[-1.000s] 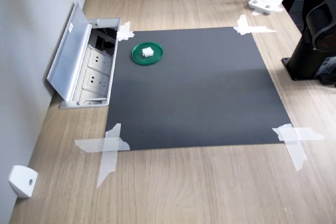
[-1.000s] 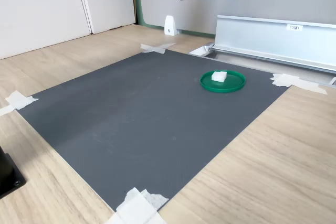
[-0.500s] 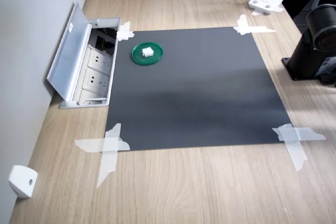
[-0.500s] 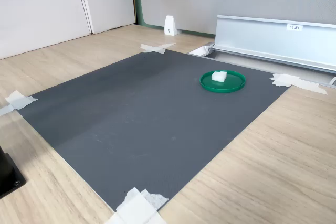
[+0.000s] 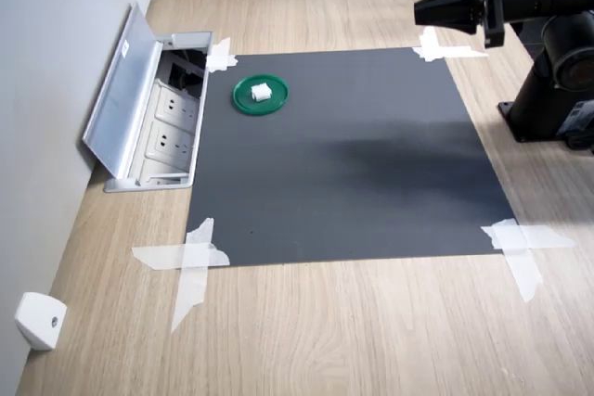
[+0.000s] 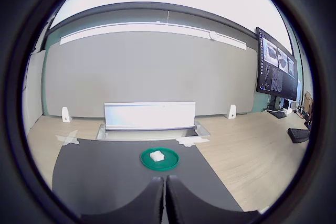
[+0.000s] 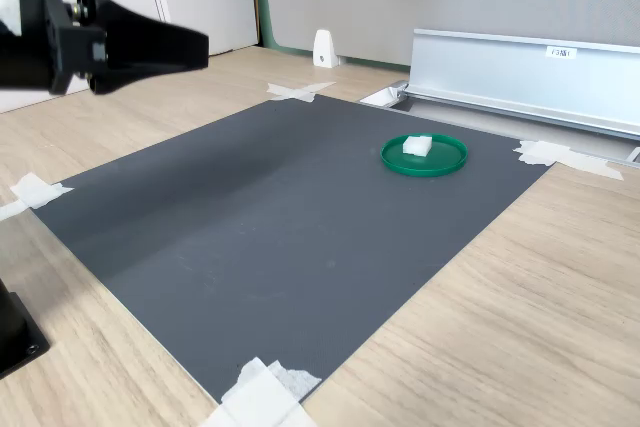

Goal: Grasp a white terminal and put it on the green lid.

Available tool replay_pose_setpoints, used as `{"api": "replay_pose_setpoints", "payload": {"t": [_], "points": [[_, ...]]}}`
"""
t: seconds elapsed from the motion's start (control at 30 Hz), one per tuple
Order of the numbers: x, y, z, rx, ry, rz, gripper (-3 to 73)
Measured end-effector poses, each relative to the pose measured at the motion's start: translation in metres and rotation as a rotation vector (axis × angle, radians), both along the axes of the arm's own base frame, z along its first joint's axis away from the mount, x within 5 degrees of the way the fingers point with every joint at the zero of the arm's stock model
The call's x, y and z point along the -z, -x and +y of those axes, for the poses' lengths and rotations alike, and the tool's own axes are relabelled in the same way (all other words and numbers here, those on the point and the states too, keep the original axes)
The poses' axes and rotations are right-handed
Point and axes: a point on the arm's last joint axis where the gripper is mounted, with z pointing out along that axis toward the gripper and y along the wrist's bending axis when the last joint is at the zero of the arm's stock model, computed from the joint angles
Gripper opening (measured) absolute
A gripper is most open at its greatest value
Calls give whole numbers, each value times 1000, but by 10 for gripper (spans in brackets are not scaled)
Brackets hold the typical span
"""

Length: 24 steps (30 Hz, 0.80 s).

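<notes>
**Terminal sits on the lid, my jaws pressed together and empty**

And here we are: the white terminal [image 5: 262, 92] rests on the green lid [image 5: 276, 103], a touch off the disc's centre, plain in both exterior views. The lid lies flat on the dark mat [image 5: 353, 164], out at about eleven o'clock from the mat's middle in the first exterior view, near the taped corner by the open socket box [image 5: 165, 132].

My gripper [image 5: 422, 12] hangs in the air, well apart from the lid, over the mat's corner at about one o'clock in the first exterior view. It points across toward the lid side. In the wrist view my two fingers [image 6: 152, 203] run side by side with only a hairline seam between them, so the jaws are closed narrow with nothing in them. Straight ahead of them, at twelve o'clock, the wrist view shows the lid with the terminal on it, and behind that the raised grey flap [image 6: 149, 115] of the socket box.

In the second exterior view my gripper [image 7: 200, 44] comes in at about ten o'clock, dark and tapered, high above the mat's edge.

White tape strips [image 5: 193, 261] pin the mat's corners to the wooden worktop [image 5: 371, 331]. A white wedge piece [image 5: 37, 320] sits at eight o'clock on the worktop in the first exterior view.
</notes>
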Motion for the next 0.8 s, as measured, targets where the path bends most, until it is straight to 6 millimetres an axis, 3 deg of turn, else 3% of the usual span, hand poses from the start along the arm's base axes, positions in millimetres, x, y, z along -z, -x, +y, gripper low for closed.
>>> {"api": "replay_pose_setpoints", "payload": {"t": [0.3,0.8], "points": [[13,4,1,0,0,0,-6],[13,4,1,0,1,-2,-7]]}}
